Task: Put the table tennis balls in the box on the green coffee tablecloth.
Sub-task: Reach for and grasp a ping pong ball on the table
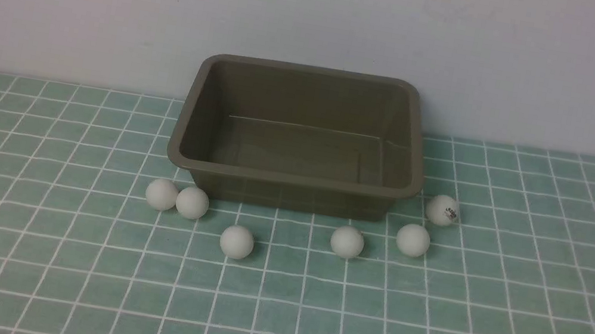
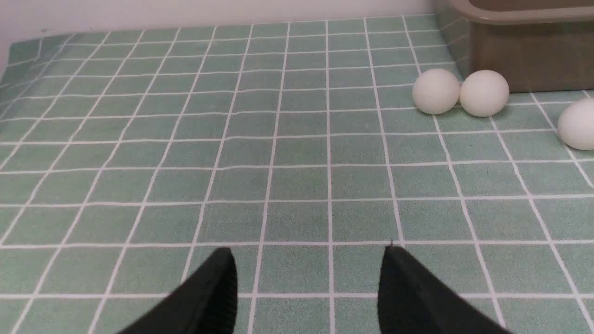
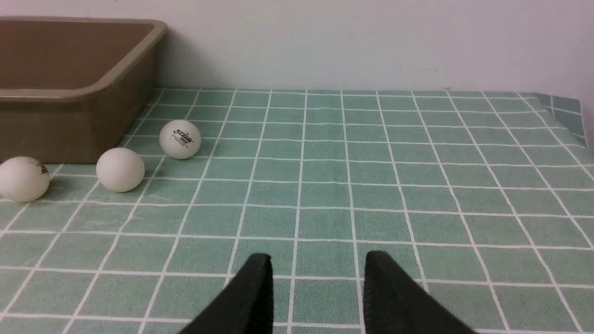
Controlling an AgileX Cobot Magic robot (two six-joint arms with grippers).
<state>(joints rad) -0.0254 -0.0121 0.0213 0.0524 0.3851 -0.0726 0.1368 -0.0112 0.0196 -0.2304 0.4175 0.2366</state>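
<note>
The left gripper [image 2: 308,250] has its jaws apart with nothing between them, above the green coffee tablecloth [image 2: 297,153]. Well ahead of it, toward the robot's right, a touching pair of table tennis balls [image 2: 436,91] lies just in front of the box [image 2: 533,60], with a third ball [image 2: 577,124] near them. The right gripper [image 3: 320,257] is likewise parted and empty, and three more balls [image 3: 120,170] lie on the cloth well ahead toward the robot's left, near the box's corner.
</note>
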